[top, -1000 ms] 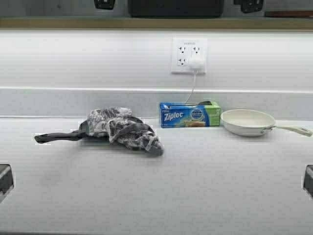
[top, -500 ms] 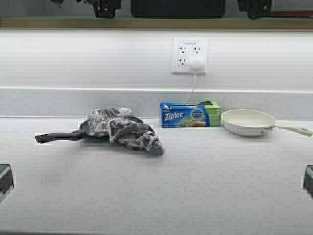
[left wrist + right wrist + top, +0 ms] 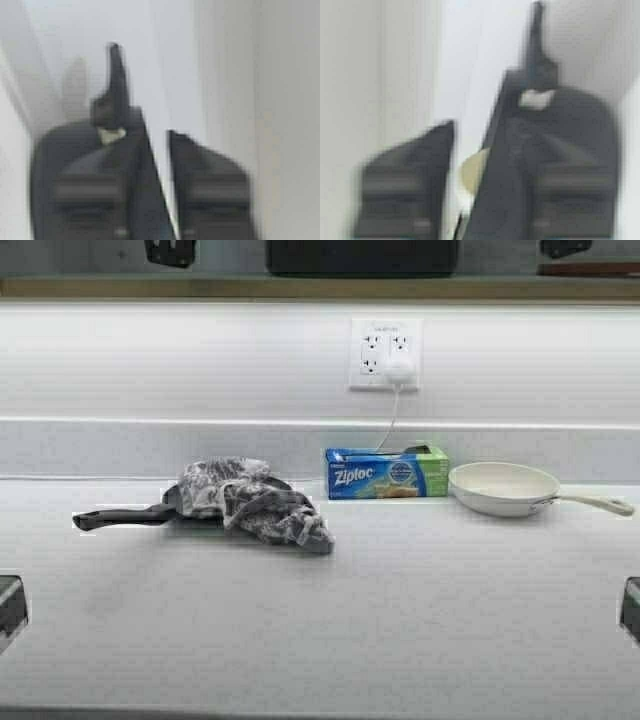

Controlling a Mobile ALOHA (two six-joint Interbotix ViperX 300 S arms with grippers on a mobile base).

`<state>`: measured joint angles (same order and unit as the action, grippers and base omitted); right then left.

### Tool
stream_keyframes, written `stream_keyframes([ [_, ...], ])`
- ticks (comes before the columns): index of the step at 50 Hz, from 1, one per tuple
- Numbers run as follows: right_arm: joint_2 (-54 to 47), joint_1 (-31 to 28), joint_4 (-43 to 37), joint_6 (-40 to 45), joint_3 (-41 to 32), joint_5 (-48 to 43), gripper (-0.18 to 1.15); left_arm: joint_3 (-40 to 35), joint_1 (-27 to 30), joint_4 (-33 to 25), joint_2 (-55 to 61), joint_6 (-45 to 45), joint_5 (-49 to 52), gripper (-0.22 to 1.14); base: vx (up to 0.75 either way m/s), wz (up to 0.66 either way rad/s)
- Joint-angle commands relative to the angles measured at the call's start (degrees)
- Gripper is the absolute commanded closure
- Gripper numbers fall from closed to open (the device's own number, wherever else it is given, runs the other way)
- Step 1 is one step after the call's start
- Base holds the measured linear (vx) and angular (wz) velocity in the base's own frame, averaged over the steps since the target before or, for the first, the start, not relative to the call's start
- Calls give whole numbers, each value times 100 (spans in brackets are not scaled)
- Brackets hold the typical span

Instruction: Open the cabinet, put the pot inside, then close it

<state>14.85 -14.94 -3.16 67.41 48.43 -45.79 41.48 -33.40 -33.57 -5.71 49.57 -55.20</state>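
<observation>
White countertop (image 3: 400, 630), pale backsplash wall (image 3: 200, 360), wall outlet (image 3: 385, 353), wooden ledge (image 3: 300, 286) above

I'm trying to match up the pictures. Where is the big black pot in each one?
High view: the pot sits at the top middle, above the cabinet ledge.
Left wrist view: not in it.
Right wrist view: not in it.
Shared landmark: the left pincer, top left in the high view, fills the left wrist view.
</observation>
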Motion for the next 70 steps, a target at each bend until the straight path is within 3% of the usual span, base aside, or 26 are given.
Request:
stream_keyframes([
  [1, 598, -105, 448, -431, 35, 44, 98, 176, -132, 149, -519, -589, 18, 105, -6, -1],
  [4, 782, -167, 536, -756, 97, 299, 102, 264, -185, 176, -686, -1020, 123, 94, -8, -1],
  [8, 1037, -246, 677, -1362, 141, 984, 87, 352, -220, 237, -896, -1696, 439, 83, -10, -2],
  [22, 1547, -413, 1099, -3753, 44, 3217, 89, 352, -167, 193, -1477, -4834, 2180, 88, -17, -4],
  [30, 1591, -413, 1107, -4755, 9, 3727, 89, 369, 53, 26, -1512, -6091, 2821, 88, -25, -7],
  [47, 1784, -255, 1125, -5010, 26, 4166, 89, 686, 1099, 44, -2136, -6864, 3867, 88, -27, -3],
  [62, 2452, 765, 1169, -5027, -132, 4667, 89, 343, 2646, 185, -3032, -7304, 5001, 88, -24, 5],
  [70, 3085, 1380, 1512, -5089, -439, 5089, 89, -193, 3595, 193, -3243, -7313, 5493, 88, -25, 7],
])
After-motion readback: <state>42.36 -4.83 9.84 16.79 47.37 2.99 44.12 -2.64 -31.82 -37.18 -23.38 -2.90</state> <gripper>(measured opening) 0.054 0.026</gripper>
